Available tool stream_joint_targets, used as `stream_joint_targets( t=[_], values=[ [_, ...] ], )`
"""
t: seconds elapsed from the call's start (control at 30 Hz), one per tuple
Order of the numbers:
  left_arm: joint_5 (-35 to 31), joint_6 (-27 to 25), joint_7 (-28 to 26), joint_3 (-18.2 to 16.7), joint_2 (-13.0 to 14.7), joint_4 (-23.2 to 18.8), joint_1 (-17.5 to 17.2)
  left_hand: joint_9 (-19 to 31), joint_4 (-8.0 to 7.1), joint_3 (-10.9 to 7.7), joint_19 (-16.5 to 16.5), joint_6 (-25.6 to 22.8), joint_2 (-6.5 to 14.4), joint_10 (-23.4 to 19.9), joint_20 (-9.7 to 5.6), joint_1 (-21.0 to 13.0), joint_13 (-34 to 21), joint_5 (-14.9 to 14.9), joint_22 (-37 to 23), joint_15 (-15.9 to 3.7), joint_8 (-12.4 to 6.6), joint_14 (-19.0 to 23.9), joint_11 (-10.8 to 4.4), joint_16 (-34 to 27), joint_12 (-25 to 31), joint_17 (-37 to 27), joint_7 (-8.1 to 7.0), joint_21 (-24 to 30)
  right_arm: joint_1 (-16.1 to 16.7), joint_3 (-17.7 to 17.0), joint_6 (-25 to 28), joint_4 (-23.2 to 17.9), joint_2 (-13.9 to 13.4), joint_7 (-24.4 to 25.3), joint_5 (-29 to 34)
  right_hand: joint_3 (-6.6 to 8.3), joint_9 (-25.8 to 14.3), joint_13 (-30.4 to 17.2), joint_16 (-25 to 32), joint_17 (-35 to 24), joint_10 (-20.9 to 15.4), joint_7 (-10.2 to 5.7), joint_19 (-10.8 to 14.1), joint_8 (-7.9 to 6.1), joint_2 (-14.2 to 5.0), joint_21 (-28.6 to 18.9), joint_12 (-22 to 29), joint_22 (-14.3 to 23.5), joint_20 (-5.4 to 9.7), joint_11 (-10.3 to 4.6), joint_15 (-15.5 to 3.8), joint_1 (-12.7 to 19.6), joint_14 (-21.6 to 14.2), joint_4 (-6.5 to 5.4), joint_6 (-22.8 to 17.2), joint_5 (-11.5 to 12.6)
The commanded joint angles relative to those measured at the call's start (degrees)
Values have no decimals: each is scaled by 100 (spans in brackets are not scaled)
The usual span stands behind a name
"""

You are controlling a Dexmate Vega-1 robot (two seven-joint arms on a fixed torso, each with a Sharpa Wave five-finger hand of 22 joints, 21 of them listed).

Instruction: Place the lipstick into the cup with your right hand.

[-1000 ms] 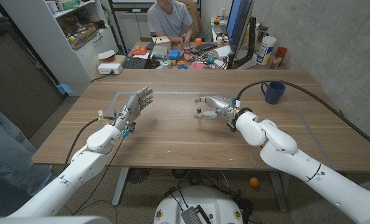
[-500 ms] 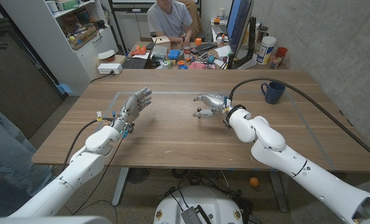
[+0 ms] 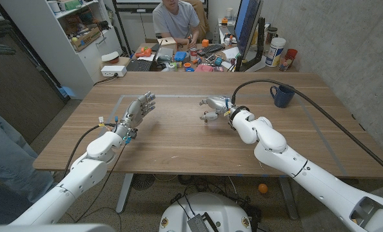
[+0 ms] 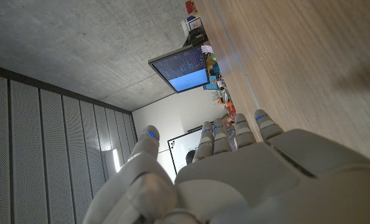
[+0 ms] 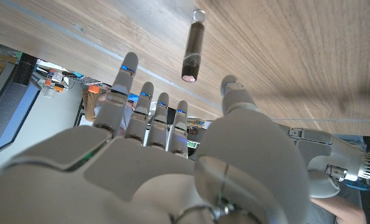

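The lipstick (image 5: 193, 45) stands upright on the wooden table (image 3: 178, 138), just ahead of the right hand (image 3: 215, 106), whose fingers (image 5: 149, 106) are spread and hold nothing. It looks light, stiff and smooth (likely to tip at a nudge), so I'd pinch it mid-body from both sides. The blue cup (image 3: 282, 95) waits well apart, toward the table's far right. The left hand (image 3: 137, 109) hovers with fingers apart

Bright, even indoor light, soft shadows (edges bow slightly), sharp focus.
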State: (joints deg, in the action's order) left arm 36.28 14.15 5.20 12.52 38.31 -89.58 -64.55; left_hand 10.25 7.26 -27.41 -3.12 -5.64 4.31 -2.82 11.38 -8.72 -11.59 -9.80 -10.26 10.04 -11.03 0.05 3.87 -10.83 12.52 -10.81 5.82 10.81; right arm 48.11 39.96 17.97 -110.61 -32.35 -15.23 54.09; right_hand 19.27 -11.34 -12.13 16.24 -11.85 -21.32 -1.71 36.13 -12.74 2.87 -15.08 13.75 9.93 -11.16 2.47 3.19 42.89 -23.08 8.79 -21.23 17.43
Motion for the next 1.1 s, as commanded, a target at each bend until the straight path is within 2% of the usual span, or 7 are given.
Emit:
stream_joint_targets(
  t=[0.03, 0.2, 0.87, 1.0, 1.1],
  values=[
    [27, -72, 20, -19, 6, 22, -23, 18, 12, -23, -19, -45, -6, 4, 49, -32, -21, -30, -16, -14, -31, -4, -9, -35, 31, -8, 35, 30, -166, 56, -111, 412, 170, -123, 272, 52, -32, -33, 41, -15, -139, 2, 267, -43, 6, -67, 34, 8, 59, 5, -21, 89, -134, -4, -111, -32],
    [18, -102, -4, -24, 1, 28, -16, 19, 12, -25, -22, -48, -5, 2, 50, -30, -22, -30, -16, -12, -29, 0, -8, -37, 32, -9, 31, 32, -173, 47, -126, 480, 183, -146, 306, 79, -34, -36, 65, -26, -203, -5, 381, -47, -17, -75, 43, 1, 87, -32, -61, 126, -228, -7, -153, -44],
    [18, -170, 14, 24, -105, 154, 89, 20, 12, -38, -24, -66, 5, -3, 39, -24, -24, -32, -17, -27, -24, 4, 4, -38, 33, -11, 44, 39, -117, 36, -66, 379, 178, -454, 493, 195, -44, -59, 288, -119, -670, -60, 965, -159, -81, -118, 141, 4, 431, -99, -302, 270, -948, -24, -668, -137],
    [14, -189, 30, 44, -128, 184, 117, 20, 12, -42, -22, -68, 8, -6, 33, -24, -24, -33, -17, -27, -23, 7, 7, -39, 34, -11, 47, 42, -84, 36, -44, 380, 201, -414, 561, 223, -49, -74, 357, -151, -836, -108, 1067, -203, -107, -118, 194, 9, 510, -179, -363, 322, -1143, -17, -847, -161],
    [9, -207, 40, 55, -136, 193, 132, 21, 12, -44, -25, -72, 10, -6, 32, -24, -24, -33, -17, -25, -23, 8, 4, -38, 33, -11, 49, 42, -65, 51, 9, 376, 236, -428, 636, 246, -53, -89, 375, -160, -979, -131, 1102, -217, -108, -107, 248, 11, 527, -215, -313, 374, -1229, 0, -929, -175]
  ],
)
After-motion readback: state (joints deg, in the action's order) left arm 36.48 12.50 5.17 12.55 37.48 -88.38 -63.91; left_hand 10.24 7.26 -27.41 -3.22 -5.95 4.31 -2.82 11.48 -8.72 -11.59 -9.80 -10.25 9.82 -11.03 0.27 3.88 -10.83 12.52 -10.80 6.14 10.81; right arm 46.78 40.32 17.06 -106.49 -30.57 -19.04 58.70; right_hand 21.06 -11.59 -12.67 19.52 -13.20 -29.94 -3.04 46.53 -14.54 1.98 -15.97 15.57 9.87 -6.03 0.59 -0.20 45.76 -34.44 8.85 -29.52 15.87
